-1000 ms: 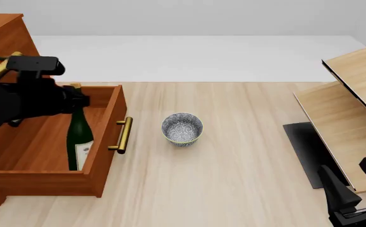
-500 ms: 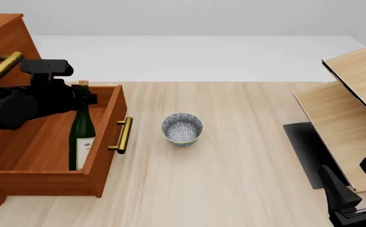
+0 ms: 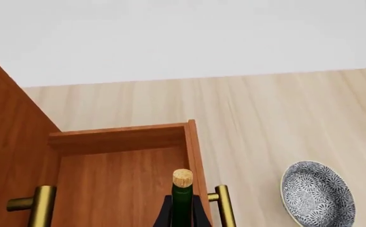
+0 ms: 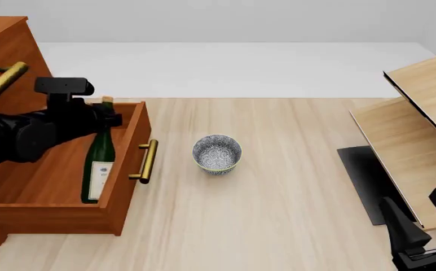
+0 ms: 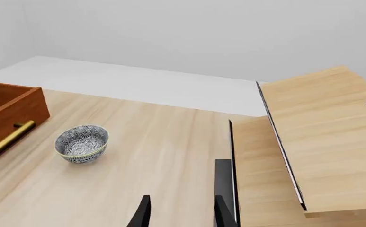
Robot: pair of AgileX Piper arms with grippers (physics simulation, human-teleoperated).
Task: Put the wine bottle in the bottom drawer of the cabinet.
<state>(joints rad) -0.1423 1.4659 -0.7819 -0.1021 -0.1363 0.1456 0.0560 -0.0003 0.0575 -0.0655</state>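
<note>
The left pincer (image 4: pixel 101 119) is clamped on the neck of the wine bottle (image 4: pixel 100 161), just below its cork. The bottle stands in the open bottom drawer (image 4: pixel 123 169), long axis nearly upright, cork tilted slightly rightward. The right pincer (image 5: pixel 177 213) hangs apart, holding nothing, well away above the surface (image 4: pixel 278 197).

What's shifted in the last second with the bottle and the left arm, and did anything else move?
The left gripper has swung toward the drawer's front wall, still clamped on the wine bottle, whose neck now leans that way while its base stays inside the open bottom drawer. The speckled bowl, the pale wooden structure and the right gripper have not moved.
</note>
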